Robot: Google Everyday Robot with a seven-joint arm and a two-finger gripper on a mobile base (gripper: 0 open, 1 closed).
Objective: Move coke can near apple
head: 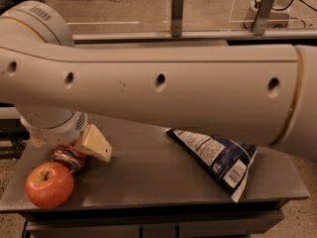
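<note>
Grey table (148, 177), the arm blocks most of the view. Gripper (83, 150) is at left, mostly hidden under the wrist; its grip can't be told. Coke can (68, 157) right at it, half covered. Apple (49, 185) just below-left of the can. Snack bag (218, 157) well apart, to the right.

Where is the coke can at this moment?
In the camera view, the coke can is at the left end of the table, just behind the apple and under the tool.
</note>
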